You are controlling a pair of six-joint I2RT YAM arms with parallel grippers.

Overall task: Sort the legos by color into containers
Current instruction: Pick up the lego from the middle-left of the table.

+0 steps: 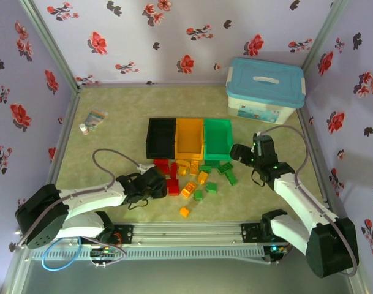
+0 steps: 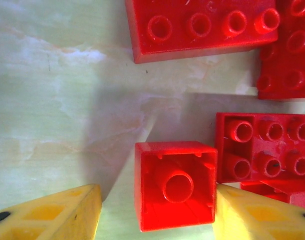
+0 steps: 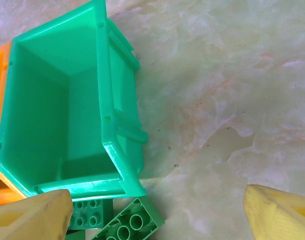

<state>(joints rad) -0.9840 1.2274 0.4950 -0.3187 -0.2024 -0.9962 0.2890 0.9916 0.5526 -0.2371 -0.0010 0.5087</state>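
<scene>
**Lined up on red, hanging by green**

Top view first. The green bin (image 1: 217,139) sits in the middle of the surface (image 1: 119,138). The orange bin (image 1: 189,139) touches its left side and the black bin (image 1: 161,139) comes next in the row. The legos (image 1: 192,174) lie scattered just on the near side of the green bin, greens closest to it and reds farthest to its left. My left gripper (image 1: 154,184) is down at that red end, well to the near left of the green bin. My right gripper (image 1: 240,153) hangs just off the green bin's near right corner. A white tub (image 1: 266,92) with a blue lid stands behind and to the right of the bin.

Left wrist now. My left gripper is open, yellow fingers (image 2: 52,215) on either side of a red brick (image 2: 175,185) with its hollow underside facing me. One finger touches its edge and the other stands clear. More red bricks (image 2: 202,27) lie studs-up just past it.

Right wrist. My right gripper is wide open, with bare surface between the fingers (image 3: 32,217). The green bin's near corner is just beside one finger, and two green bricks (image 3: 127,227) lie at the bin's near wall.
</scene>
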